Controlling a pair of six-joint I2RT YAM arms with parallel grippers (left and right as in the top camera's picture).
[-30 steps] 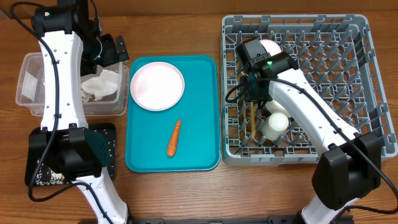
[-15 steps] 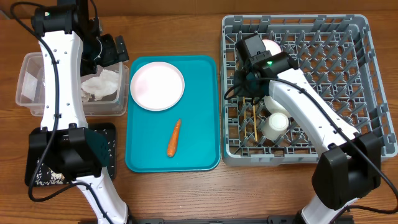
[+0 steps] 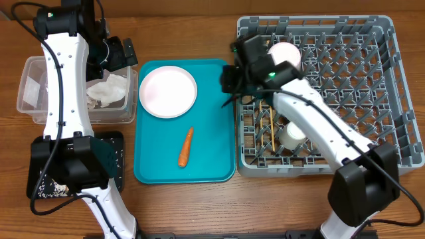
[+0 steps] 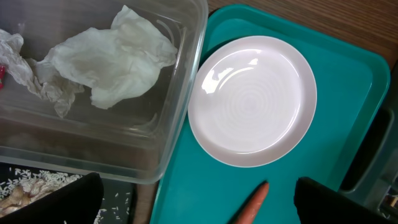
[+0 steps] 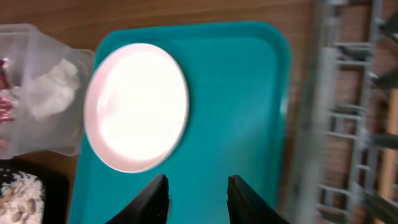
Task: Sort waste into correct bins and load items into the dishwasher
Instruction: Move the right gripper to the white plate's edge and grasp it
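Observation:
A white plate (image 3: 167, 91) and an orange carrot (image 3: 186, 147) lie on the teal tray (image 3: 212, 133). The clear tub (image 3: 33, 99) holds a crumpled white napkin (image 3: 106, 91) and a bit of red wrapper (image 4: 1, 71). The black tray (image 3: 116, 156) holds rice scraps (image 4: 37, 186). The grey dish rack (image 3: 358, 93) holds the chopsticks (image 3: 271, 126), a small cup (image 3: 292, 133) and a bowl (image 3: 287, 52). My left gripper (image 3: 116, 53) is open above the tub's right end, with nothing between its fingers (image 4: 199, 202). My right gripper (image 3: 232, 79) is open and empty over the tray's right edge (image 5: 198, 193).
The plate also shows in the left wrist view (image 4: 252, 99) and in the right wrist view (image 5: 137, 106). The rack's left wall (image 5: 323, 112) rises just right of my right gripper. The left arm's base covers part of the black tray.
My right gripper let go of the chopsticks, which now lie in the rack, and moved left out of the rack to the teal tray's right edge. The left arm has not moved.

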